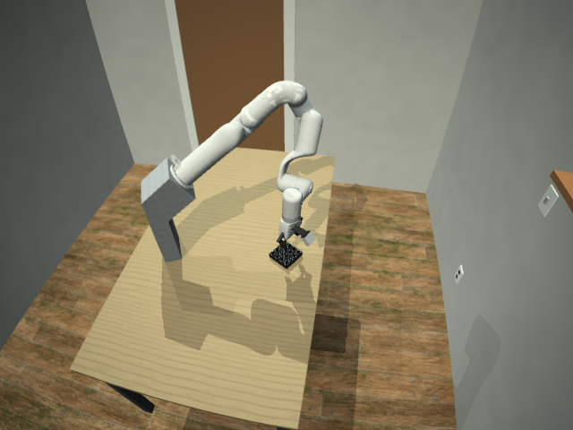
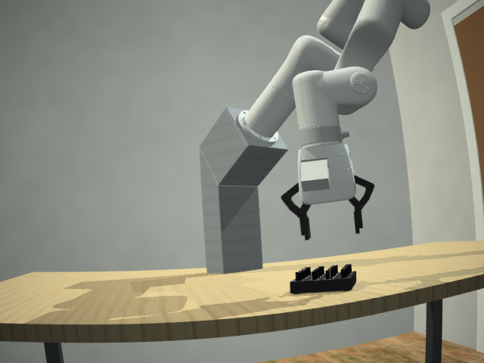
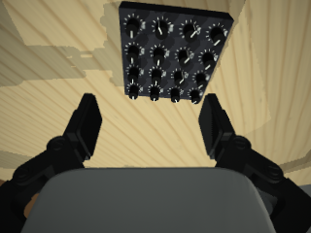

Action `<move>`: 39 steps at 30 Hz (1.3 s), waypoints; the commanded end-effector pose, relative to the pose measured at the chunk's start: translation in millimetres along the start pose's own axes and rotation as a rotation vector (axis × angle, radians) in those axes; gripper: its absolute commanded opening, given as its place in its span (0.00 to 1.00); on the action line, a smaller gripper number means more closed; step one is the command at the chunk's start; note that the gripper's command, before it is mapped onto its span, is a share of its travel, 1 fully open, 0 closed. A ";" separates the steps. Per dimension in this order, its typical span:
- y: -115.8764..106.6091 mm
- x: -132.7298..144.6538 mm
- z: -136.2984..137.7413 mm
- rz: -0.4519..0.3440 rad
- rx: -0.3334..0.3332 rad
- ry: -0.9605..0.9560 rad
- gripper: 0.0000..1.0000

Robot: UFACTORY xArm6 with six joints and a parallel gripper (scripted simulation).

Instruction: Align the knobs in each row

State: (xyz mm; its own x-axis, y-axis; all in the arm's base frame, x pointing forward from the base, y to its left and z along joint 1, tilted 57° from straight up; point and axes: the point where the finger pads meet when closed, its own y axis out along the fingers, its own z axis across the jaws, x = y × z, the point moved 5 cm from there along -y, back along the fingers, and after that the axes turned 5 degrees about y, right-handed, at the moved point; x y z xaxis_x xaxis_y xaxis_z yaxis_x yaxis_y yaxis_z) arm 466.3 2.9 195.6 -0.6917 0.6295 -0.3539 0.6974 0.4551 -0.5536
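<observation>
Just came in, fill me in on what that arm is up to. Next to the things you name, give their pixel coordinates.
The robot arm's gripper (image 1: 290, 240) (image 2: 332, 235) (image 3: 150, 106) hangs open and empty above a black knob box (image 1: 283, 262) (image 2: 321, 286) (image 3: 146, 41), which stands on the wooden table (image 1: 222, 370) (image 2: 136, 312) (image 3: 160, 141). Nothing is touching the knobs. It seems to be lining up to turn one of them, though which one I cannot tell.
</observation>
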 end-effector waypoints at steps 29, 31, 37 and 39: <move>6.9 -0.4 7.8 0.084 0.027 0.072 1.00; 6.9 -0.4 7.8 0.084 0.027 0.072 1.00; 6.9 -0.4 7.8 0.084 0.027 0.072 1.00; 6.9 -0.4 7.8 0.084 0.027 0.072 1.00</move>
State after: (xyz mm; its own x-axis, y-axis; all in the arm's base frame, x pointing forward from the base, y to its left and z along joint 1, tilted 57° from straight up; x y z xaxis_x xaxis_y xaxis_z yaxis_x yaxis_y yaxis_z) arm 469.9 1.2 185.5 -0.6164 0.7081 -0.3444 0.7454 0.3837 -0.5451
